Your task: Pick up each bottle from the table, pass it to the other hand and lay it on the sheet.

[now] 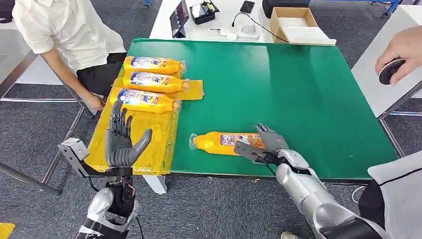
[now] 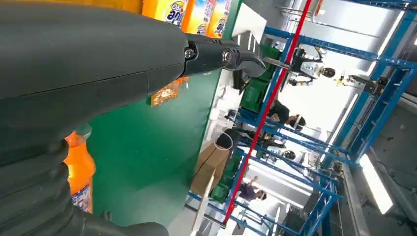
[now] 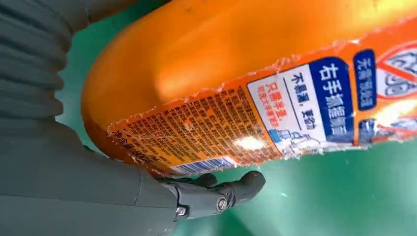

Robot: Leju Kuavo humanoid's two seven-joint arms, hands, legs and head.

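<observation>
A seated person (image 1: 69, 35) in a white shirt waits at the far left, beside the green bench (image 1: 308, 94). Over the near end of the yellow sheet (image 1: 144, 144) the left robot hand (image 1: 122, 139) stands upright, fingers spread, holding nothing. Three orange bottles (image 1: 149, 82) lie side by side on the sheet's far end, caps pointing right. Further right, a fourth orange bottle (image 1: 224, 143) lies on the bare bench, cap towards the sheet. The right robot hand (image 1: 263, 144) rests at its base, fingers at the label's lower edge; it seems not fully closed around it, though I cannot tell. At the far right, another person's hand (image 1: 400, 52) holds a dark round object (image 1: 389, 72).
</observation>
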